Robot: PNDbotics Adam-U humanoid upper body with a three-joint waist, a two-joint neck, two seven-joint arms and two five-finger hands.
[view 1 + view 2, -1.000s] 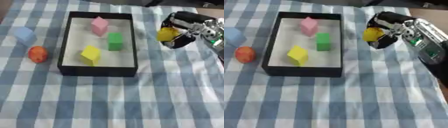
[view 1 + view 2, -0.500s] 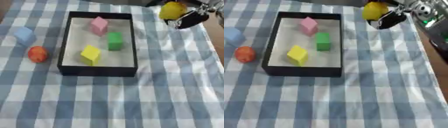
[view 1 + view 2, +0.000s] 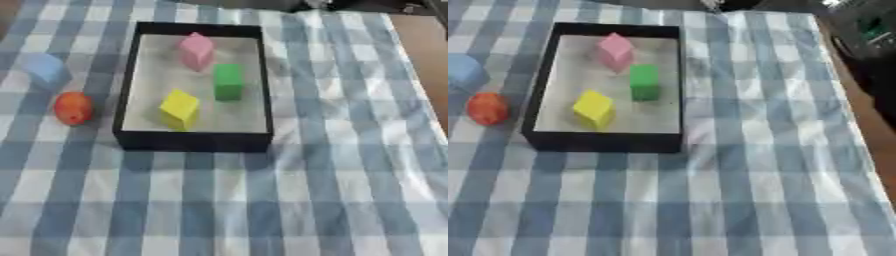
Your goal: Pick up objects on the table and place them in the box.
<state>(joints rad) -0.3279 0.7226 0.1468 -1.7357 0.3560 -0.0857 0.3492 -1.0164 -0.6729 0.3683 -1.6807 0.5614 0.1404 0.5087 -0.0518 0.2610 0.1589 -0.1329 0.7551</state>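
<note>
While a dark, black-and-silver stretch of the right arm (image 3: 866, 45) runs down the right edge of the right eye view, with a small green patch on it, neither hand itself can be made out, so whether the fingers are spread, curled or carrying anything cannot be told. A dark shape at the top edge near the table's far side is too cut off to identify; it may be part of the robot.

Nearest that arm lies bare blue-and-white checked cloth (image 3: 332, 165), covering the table, with brown tabletop (image 3: 429, 55) showing past its right edge.

Further left sits the black box (image 3: 194, 141), rectangular, with a pale floor. Inside it are three blocks, all apart from one another: a pink block (image 3: 196, 50) toward the far end, a green block (image 3: 228, 81) just beside the right wall near the middle, and a yellow block (image 3: 179, 108) toward the near end, turned at an angle.

Outside the box, on the cloth to its left, rest an orange-red rounded object (image 3: 73, 108) near the left wall and a blue block (image 3: 46, 70) beyond it, toward the far left.
</note>
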